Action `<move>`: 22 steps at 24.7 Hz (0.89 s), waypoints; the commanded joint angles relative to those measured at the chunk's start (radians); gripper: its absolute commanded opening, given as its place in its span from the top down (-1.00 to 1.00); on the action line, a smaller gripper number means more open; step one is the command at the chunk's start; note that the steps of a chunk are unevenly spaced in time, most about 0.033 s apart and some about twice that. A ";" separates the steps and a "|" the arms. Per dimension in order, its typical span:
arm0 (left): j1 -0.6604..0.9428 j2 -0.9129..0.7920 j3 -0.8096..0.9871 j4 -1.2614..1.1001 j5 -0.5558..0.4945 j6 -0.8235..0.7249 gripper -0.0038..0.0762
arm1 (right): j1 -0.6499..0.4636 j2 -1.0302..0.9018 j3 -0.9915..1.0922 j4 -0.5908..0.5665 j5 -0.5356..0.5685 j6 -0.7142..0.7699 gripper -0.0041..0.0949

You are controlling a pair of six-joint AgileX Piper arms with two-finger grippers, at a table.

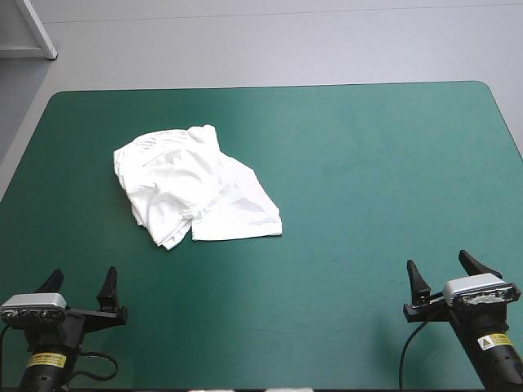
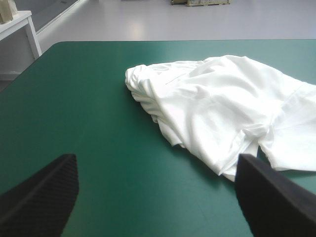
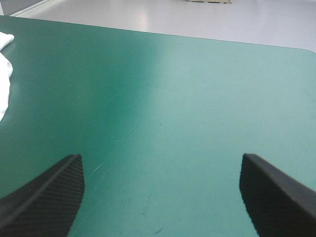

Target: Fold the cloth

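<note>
The white T-shirt [image 1: 192, 186] lies as a loosely crumpled, partly flattened heap on the left half of the teal-green table, toward the far side. My left gripper [image 1: 80, 285] is open near the front left corner, well short of the T-shirt [image 2: 222, 106], which lies ahead of it and to its right. My right gripper [image 1: 444, 270] is open near the front right corner, far from the shirt. In the right wrist view only a sliver of the T-shirt [image 3: 4, 74] shows far off beside the gripper [image 3: 160, 197]. Nothing is between either pair of fingers.
Bare teal-green cover [image 1: 376, 180] stretches across the middle and right of the table. The table's far edge [image 1: 270, 86] runs behind the shirt. A white stand [image 1: 37, 28] sits on the floor beyond the far left corner.
</note>
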 commanded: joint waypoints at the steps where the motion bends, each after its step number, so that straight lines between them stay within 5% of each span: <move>1: -0.006 0.009 -0.037 -0.012 -0.066 -0.002 -0.64 | 0.004 0.010 -0.042 0.002 -0.037 -0.010 -0.67; 15: -0.007 0.044 -0.087 -0.010 -0.015 -0.066 -0.57 | 0.004 0.014 -0.098 -0.017 0.071 -0.006 -0.67; 18: -0.014 0.171 -0.194 -0.007 -0.053 -0.066 -0.49 | 0.004 0.078 -0.186 -0.024 0.083 0.005 -0.67; 22: -0.014 0.506 -0.490 -0.015 -0.015 -0.121 -0.49 | 0.004 0.295 -0.395 -0.021 0.239 0.087 -0.67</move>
